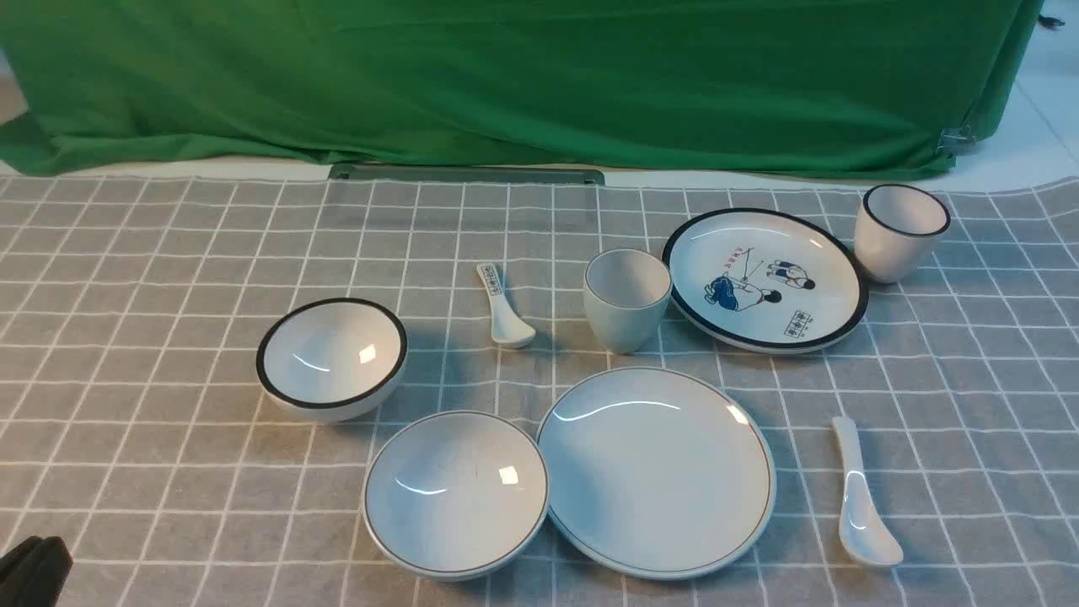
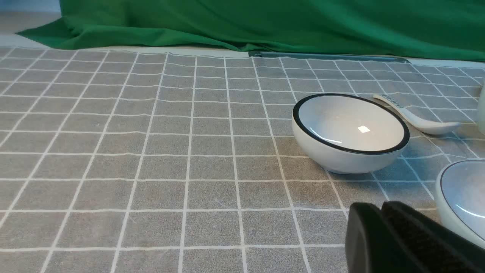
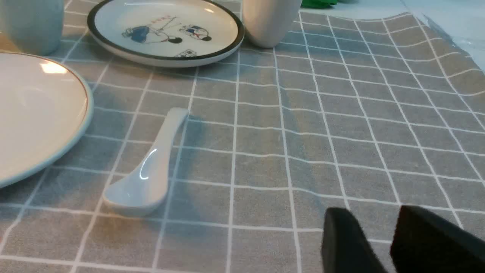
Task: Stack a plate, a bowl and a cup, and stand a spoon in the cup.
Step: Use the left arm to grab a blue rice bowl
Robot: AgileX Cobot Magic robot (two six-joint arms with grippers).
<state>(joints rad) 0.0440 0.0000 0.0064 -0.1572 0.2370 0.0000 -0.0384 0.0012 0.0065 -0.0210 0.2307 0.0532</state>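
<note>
My left gripper (image 2: 380, 207), closed and empty, rests near-left of the bowl (image 1: 455, 493). My right gripper (image 3: 373, 218) is part-open and empty. Nothing is stacked yet: the plate (image 1: 656, 470) lies just right of the bowl, the cup (image 1: 626, 299) beyond, the spoon (image 1: 861, 493) further right. Next, I reckon, I open and grip the bowl's rim.

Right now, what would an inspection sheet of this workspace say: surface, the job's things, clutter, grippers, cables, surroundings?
Surface: grey checked tablecloth, lying flat.
Job's things: plate and bowl side by side nearest the robot, cup upright behind them, spoon lying right of the plate; nothing stacked.
Clutter: black-rimmed bowl, printed spoon, cartoon plate, black-rimmed cup.
Grippers: left gripper shut, empty; right gripper open, empty.
Cables: nothing seen.
Surroundings: green cloth along the far side.
</note>
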